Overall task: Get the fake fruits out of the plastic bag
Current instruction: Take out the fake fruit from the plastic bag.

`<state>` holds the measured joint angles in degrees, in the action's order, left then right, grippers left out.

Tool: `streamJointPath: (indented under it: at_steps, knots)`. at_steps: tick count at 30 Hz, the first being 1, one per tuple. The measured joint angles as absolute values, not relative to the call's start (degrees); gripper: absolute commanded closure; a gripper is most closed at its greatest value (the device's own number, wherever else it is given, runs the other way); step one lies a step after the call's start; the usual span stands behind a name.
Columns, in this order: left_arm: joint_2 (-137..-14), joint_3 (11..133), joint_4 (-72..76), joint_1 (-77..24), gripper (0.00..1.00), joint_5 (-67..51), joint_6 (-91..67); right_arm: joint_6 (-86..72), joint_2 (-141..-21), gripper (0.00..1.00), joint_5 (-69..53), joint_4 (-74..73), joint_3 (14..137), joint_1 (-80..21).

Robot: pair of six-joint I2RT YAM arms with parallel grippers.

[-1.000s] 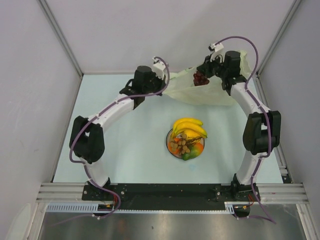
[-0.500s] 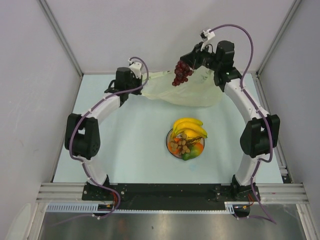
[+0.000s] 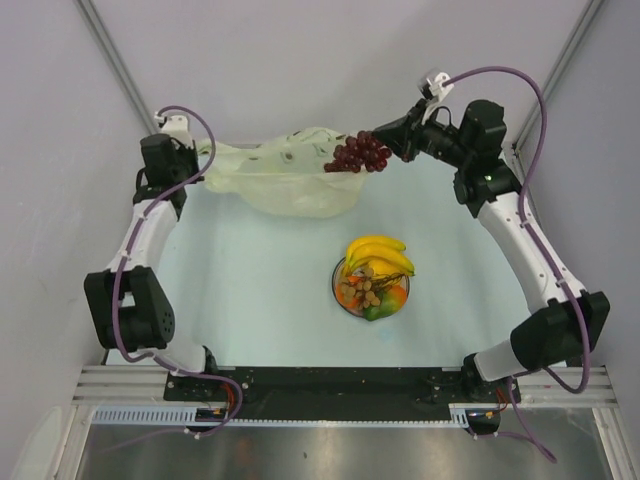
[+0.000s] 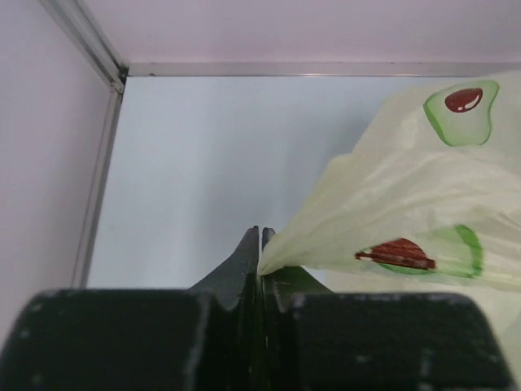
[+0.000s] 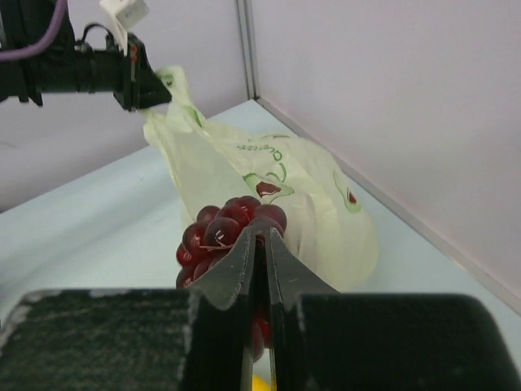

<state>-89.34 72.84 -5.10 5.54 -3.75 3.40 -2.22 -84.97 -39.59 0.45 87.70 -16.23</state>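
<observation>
The left tool was clenched on a gathered corner of the bag. Its fingers were pressed together with the thin film pinched between them, near the far left corner of the surface. From that pinch the bag stretched rightward along the far edge. It was crinkled and pale yellow-cream, with green-and-red prints on it. Its bulk sagged onto the surface about midway along that edge.

The right tool grasped the grapes, a dark purple-red bunch held in the air over the far edge, a little right of the middle. In the right wrist view its two fingers stood nearly together around the lower part of the bunch, and the berries bulged above and to the left of the tips. The bunch hung outside the bag at the bag's right end. Whether it touched the film could not be told.

Near the middle of the surface, somewhat toward the near edge, a plate carried the other fruits. The bananas lay on its far side and a brown cluster in the middle. An orange sat at the left and a green mango at the near rim. The plate and its pile stood well apart from the bag and from both tools.
</observation>
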Motion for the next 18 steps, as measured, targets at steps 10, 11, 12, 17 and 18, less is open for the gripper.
streamJointPath:
  at_steps: [10,11,12,17,18]
  knots:
    - [-87.0,70.3,-5.4,5.3,1.0,-6.8,1.7,1.9,-77.7,1.0,-37.8,-8.2,76.8,-16.3]
    - [-87.1,70.0,-5.5,5.3,1.0,-6.9,1.4,1.9,-77.5,1.0,-37.5,-8.9,76.1,-16.3]
    - [-87.2,69.9,-5.7,5.3,1.0,-7.0,1.3,1.8,-77.4,1.0,-37.3,-9.5,75.6,-16.3]
    - [-88.2,69.8,-5.7,5.3,1.0,-8.2,0.1,0.6,-77.0,1.0,-36.7,-6.3,75.3,-16.3]
    - [-88.6,69.8,-5.7,5.3,1.0,-8.9,-0.3,0.1,-77.1,1.0,-36.8,-4.6,75.4,-16.6]
